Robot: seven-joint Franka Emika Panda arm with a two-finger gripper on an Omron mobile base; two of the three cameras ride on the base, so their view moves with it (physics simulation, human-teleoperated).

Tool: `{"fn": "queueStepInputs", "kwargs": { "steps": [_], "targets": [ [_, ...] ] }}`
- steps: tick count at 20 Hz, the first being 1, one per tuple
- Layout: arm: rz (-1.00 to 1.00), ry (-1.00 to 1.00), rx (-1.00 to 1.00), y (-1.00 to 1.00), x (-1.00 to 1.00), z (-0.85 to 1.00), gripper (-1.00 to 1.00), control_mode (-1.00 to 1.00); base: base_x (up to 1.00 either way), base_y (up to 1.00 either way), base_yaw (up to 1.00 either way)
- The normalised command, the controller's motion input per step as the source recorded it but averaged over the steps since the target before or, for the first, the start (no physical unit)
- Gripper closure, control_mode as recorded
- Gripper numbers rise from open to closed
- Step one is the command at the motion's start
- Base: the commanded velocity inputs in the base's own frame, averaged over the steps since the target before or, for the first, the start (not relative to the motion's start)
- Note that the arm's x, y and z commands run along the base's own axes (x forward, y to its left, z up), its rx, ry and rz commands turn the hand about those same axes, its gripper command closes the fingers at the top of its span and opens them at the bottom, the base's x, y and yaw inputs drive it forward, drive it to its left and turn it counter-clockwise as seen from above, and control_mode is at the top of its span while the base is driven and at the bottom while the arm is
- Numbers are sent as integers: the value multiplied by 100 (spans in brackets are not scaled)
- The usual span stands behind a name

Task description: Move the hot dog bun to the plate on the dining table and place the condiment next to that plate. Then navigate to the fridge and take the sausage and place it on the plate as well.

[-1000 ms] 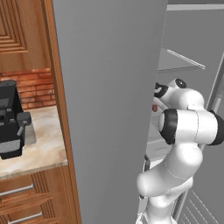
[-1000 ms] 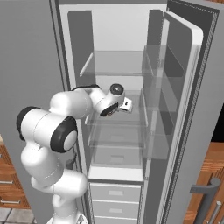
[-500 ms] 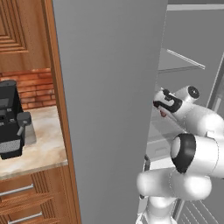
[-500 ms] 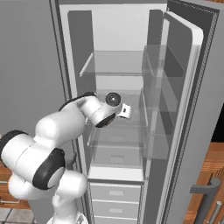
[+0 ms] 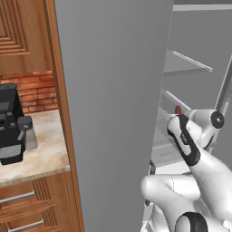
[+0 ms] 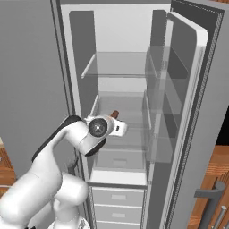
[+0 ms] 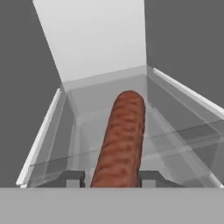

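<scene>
The sausage [image 7: 122,140], a reddish-brown rod, sticks forward from between my gripper's [image 7: 114,181] two dark fingertips, which are shut on its near end. It hangs above a glass shelf [image 7: 175,144] inside the open fridge [image 6: 188,89]. From the right base view the sausage [image 6: 115,114] pokes up past the gripper [image 6: 119,127] at the height of the middle shelf. In the left base view a small red tip of the sausage [image 5: 178,110] shows behind the arm, beside the grey fridge [image 5: 113,90] wall.
The fridge door [image 6: 197,134] stands open to the right with shelf bins on it. Drawers [image 6: 118,197] sit below the shelves. To the left are a marbled counter [image 5: 41,156] with a black coffee machine [image 5: 11,122] and wooden cabinets [image 5: 22,36].
The hand has come down and drawn back toward the fridge's front edge, carrying the sausage. The arm has folded lower.
</scene>
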Motion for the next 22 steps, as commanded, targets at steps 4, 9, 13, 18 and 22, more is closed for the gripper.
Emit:
{"fn": "queueStepInputs", "kwargs": {
  "steps": [4,9,13,18,22],
  "targets": [
    [-2,0,-11,6,-100,100,100,-100,0,0,0],
    [0,0,-9,4,-100,97,100,-100,0,0,0],
    [0,12,-2,9,-96,80,100,-100,0,0,0],
    [0,39,4,33,-77,66,100,-100,0,0,0],
    [0,41,7,44,-76,31,100,-100,0,0,0]
  ]
}}
